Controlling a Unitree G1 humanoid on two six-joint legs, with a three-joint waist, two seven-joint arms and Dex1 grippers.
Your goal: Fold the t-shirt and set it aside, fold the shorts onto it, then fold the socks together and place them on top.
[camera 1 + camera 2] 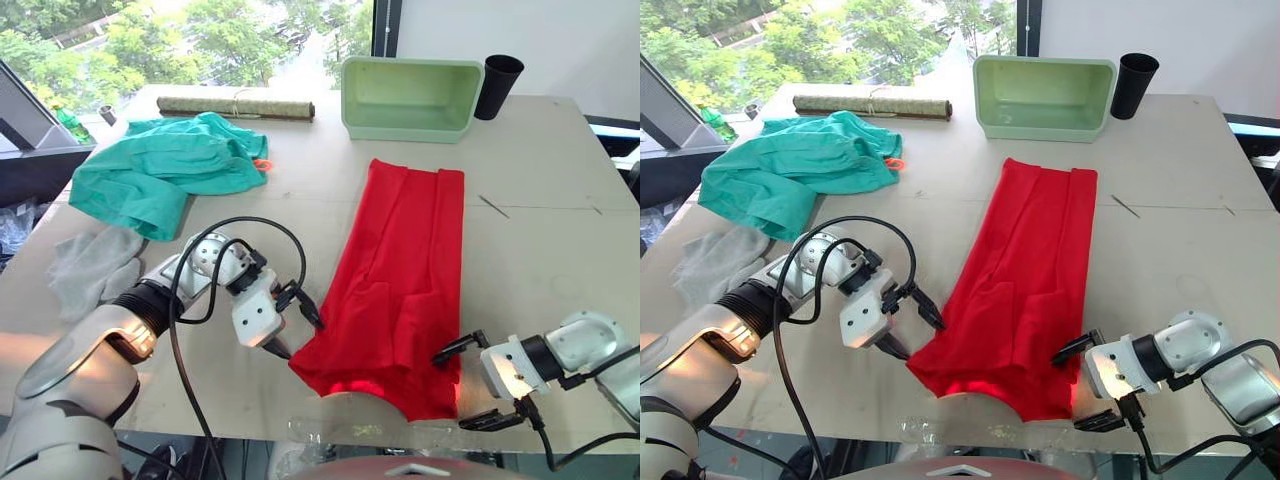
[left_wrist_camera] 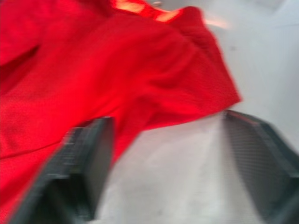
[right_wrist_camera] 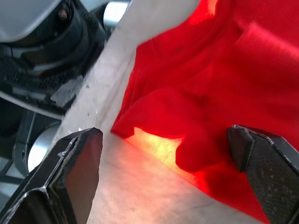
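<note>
Both end effectors sat spread at the near end of the t-shirt [image 1: 400,280], the left end effector [image 1: 296,328] beside its near left corner, the right end effector [image 1: 470,382] at its near right corner, neither pinching cloth. Thin, bright red fabric lay folded into a long, creased strip on the pale surface [image 1: 540,200]. Its near hem was blurred in the left wrist view. Farther left, the soft teal shorts [image 1: 160,165] lay bunched, with the grey knit socks [image 1: 95,265] nearer. Beyond stood a pale green tub [image 1: 410,98], a black cup [image 1: 497,85] and a rolled mat [image 1: 235,105].
</note>
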